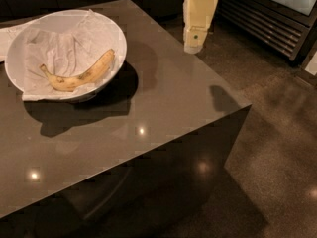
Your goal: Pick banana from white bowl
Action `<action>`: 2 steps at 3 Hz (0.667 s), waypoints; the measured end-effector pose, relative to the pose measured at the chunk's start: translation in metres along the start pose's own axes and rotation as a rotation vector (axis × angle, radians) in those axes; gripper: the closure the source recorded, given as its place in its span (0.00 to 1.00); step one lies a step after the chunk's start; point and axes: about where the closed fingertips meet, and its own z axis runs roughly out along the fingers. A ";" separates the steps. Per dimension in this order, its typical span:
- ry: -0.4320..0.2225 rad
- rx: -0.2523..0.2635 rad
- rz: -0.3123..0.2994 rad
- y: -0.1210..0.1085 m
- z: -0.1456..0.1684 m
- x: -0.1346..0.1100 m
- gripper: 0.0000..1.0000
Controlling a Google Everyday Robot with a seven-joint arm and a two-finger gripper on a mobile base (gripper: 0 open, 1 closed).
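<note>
The gripper (pixel 193 43) hangs above the table's (pixel 163 98) far edge; whether it is wide or narrow I cannot tell. The banana (pixel 81 73) lies in the bowl (pixel 111 31), well apart to the view's left, its long axis slanting up toward the gripper, stem farthest away.

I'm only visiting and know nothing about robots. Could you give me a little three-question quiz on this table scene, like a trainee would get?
1. True or false: the banana lies inside the white bowl.
2. Where is the gripper?
A) touching the banana
B) by the right edge of the table, apart from the bowl
C) inside the bowl
3. Fill in: the bowl is lined with crumpled white ____.

Key: 1 true; 2 B; 3 paper.
</note>
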 end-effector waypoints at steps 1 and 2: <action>-0.014 0.013 0.003 -0.006 0.006 -0.008 0.00; -0.004 -0.017 0.002 -0.021 0.028 -0.025 0.00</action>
